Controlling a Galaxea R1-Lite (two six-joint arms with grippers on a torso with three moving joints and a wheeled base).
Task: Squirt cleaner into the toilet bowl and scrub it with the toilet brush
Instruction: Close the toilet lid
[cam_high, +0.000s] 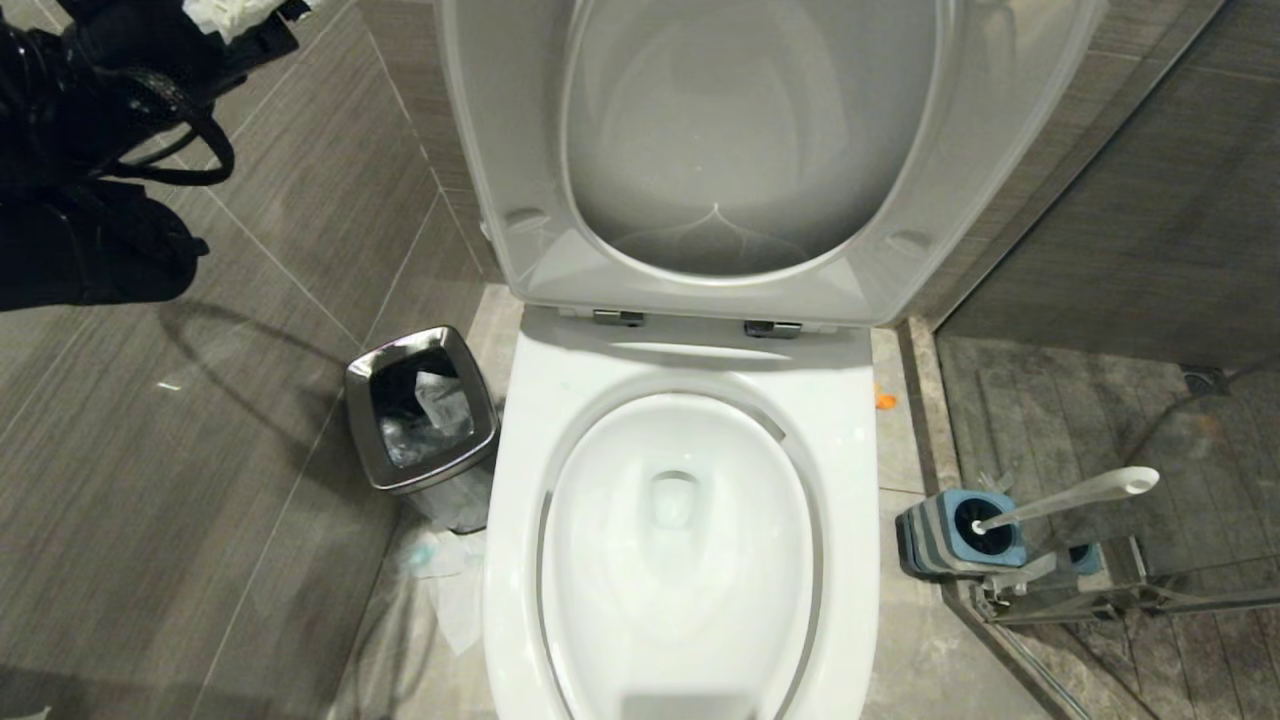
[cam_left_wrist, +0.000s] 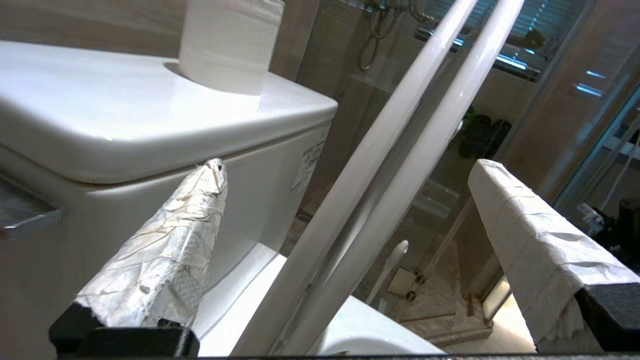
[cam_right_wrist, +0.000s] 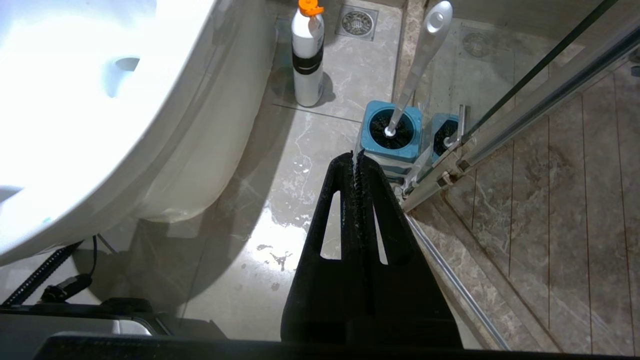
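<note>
Toilet bowl (cam_high: 680, 560) at centre of head view, seat and lid (cam_high: 760, 150) raised upright against the cistern (cam_left_wrist: 150, 120). Beside the bowl's right flank, on the floor against the glass shower partition (cam_right_wrist: 525, 85): toilet brush (cam_high: 1060, 497) leaning in its grey-and-blue holder (cam_high: 955, 535). Behind the holder, near the bowl's base: white cleaner bottle (cam_right_wrist: 307, 55) with orange cap, standing upright. Left of the bowl: steel waste bin (cam_high: 422, 410), with paper on the floor beside it. Left gripper (cam_left_wrist: 350, 200) raised beside the cistern, tape-wrapped fingers (cam_left_wrist: 170, 255) spread wide, nothing between them. Right gripper (cam_right_wrist: 356, 165) low beside the bowl, pointing toward the holder, jaws pressed together, empty. Toilet paper roll (cam_left_wrist: 230, 40) atop the cistern.
</note>
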